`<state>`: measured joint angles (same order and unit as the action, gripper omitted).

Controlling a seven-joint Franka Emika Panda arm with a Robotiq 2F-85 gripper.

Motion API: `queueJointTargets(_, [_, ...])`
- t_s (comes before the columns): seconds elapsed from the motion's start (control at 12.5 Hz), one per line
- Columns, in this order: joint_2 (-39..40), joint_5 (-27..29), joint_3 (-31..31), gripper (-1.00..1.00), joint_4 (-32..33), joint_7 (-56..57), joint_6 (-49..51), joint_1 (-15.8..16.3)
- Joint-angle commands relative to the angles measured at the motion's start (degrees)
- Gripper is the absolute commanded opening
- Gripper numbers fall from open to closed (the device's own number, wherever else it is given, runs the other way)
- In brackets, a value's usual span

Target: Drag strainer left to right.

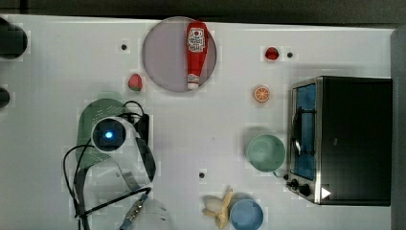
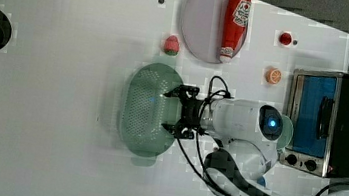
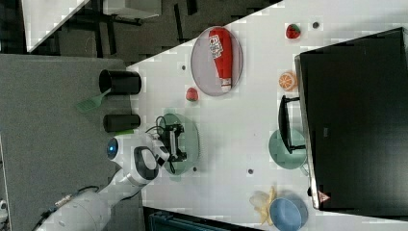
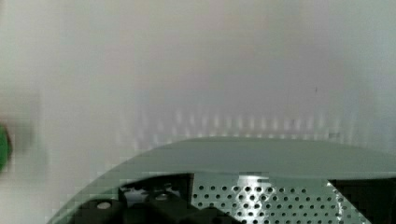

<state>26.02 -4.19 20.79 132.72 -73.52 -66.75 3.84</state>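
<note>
The strainer [image 2: 143, 109] is a pale mint-green oval colander with a perforated bottom, lying at the top view's left [image 1: 93, 117] and partly under the arm. My gripper [image 2: 172, 111] reaches down into the strainer by the rim nearest the arm, its black fingers [image 2: 179, 93] spread wide and open. In the wrist view the dark fingers [image 4: 154, 207] sit low inside the strainer, with its holed bottom [image 4: 261, 200] between them and its rim [image 4: 261, 156] beyond. Nothing is clamped. In the right view, the gripper [image 3: 175, 142] is over the strainer [image 3: 190, 137].
A grey plate [image 1: 163, 57] holding a ketchup bottle [image 1: 197, 52] lies at the back. A strawberry [image 1: 135, 82] sits close to the strainer. On the top view's right stand a green cup [image 1: 265, 152], a toaster oven [image 1: 344, 139], an orange slice [image 1: 261, 94], a blue bowl [image 1: 246, 214] and a banana [image 1: 220, 208].
</note>
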Motion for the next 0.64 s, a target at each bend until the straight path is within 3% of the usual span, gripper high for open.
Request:
queueJointTargets(0.08, [-1.5,-0.9,-2.5,1.00,1.9,1.3,1.0,-2.5])
queueJointTargets(0.64, [-3.3,-0.9,-8.3,1.00,4.2,14.1,1.0,-7.3])
